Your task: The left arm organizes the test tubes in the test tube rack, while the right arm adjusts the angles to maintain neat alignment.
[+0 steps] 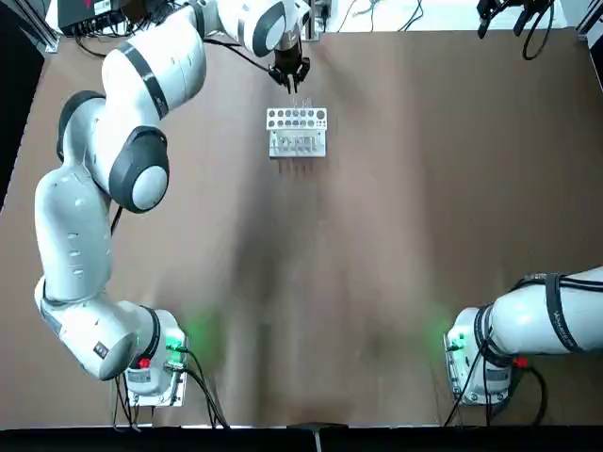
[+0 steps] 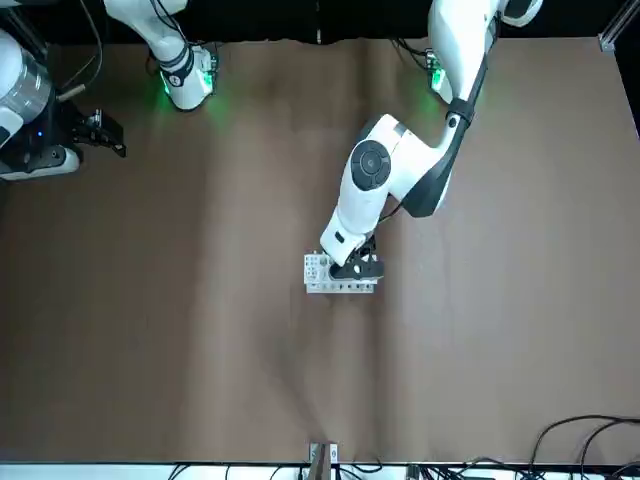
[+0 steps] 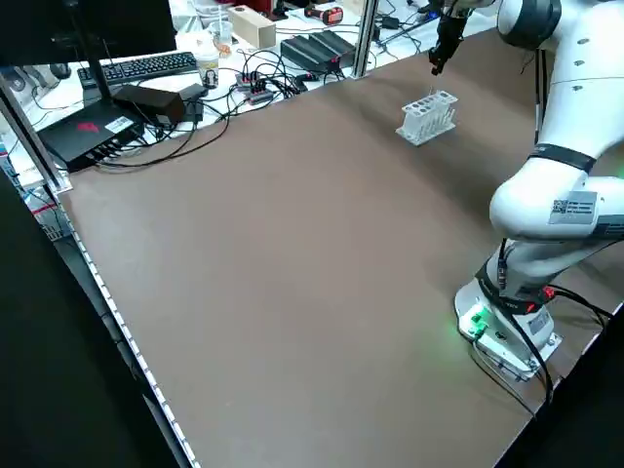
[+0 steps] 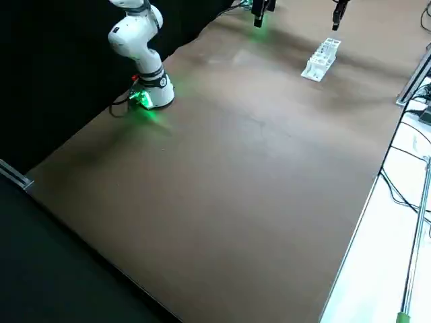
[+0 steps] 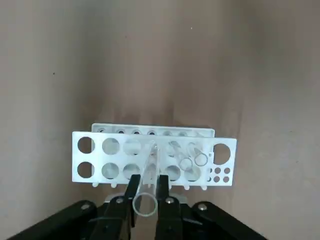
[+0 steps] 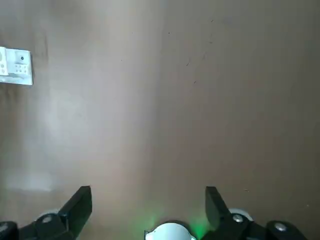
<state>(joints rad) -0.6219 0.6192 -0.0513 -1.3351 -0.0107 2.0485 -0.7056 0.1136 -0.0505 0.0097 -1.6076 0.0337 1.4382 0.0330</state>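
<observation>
Holding one clear test tube [image 5: 150,175] pinched between its two fingers, left gripper [image 5: 147,197] hangs over the table beside the white rack [image 5: 154,159]. Tube tilted, open mouth nearest the wrist camera. Ahead of the fingertips, two more tubes [image 5: 185,164] [image 5: 201,159] stand in the rack, leaning. Step in hand, as judged: bringing this tube to a hole. Next move likely wants the tube squared upright over a free hole, then lowered. Right gripper [image 6: 149,212] idle, fingers spread, well apart from the rack.
</observation>
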